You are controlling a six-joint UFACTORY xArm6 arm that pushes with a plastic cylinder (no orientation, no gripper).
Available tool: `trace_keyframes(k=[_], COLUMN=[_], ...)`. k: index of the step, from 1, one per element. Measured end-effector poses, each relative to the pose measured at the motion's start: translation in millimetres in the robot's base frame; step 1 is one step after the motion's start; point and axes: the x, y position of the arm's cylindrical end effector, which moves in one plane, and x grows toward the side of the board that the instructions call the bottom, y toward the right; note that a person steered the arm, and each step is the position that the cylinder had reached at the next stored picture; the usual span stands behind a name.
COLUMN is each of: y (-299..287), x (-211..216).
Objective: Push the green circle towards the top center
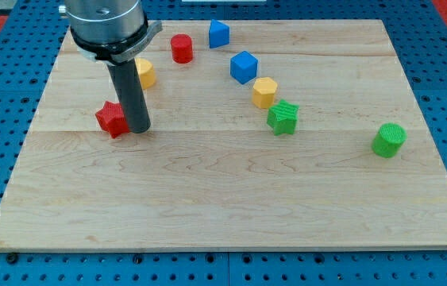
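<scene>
The green circle (388, 140) is a short green cylinder at the view's right, about mid-height on the wooden board (231, 199). My tip (138, 129) is far to its left, on the board, touching the right side of a red star (112, 119). The rod rises from the tip to the arm's head at the view's top left.
A yellow block (144, 72) is partly hidden behind the rod. A red cylinder (181, 48) and a blue block (219, 34) sit near the top. A blue cube (244, 67), a yellow hexagon (264, 92) and a green star (283, 117) lie in a diagonal at centre.
</scene>
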Motion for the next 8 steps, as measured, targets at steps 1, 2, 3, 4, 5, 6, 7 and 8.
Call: trace_keyframes(k=[1, 2, 3, 4, 5, 6, 7, 8], y=[-6, -11, 45, 172, 317, 380, 355, 368], x=[-1, -3, 46, 85, 76, 37, 32, 35])
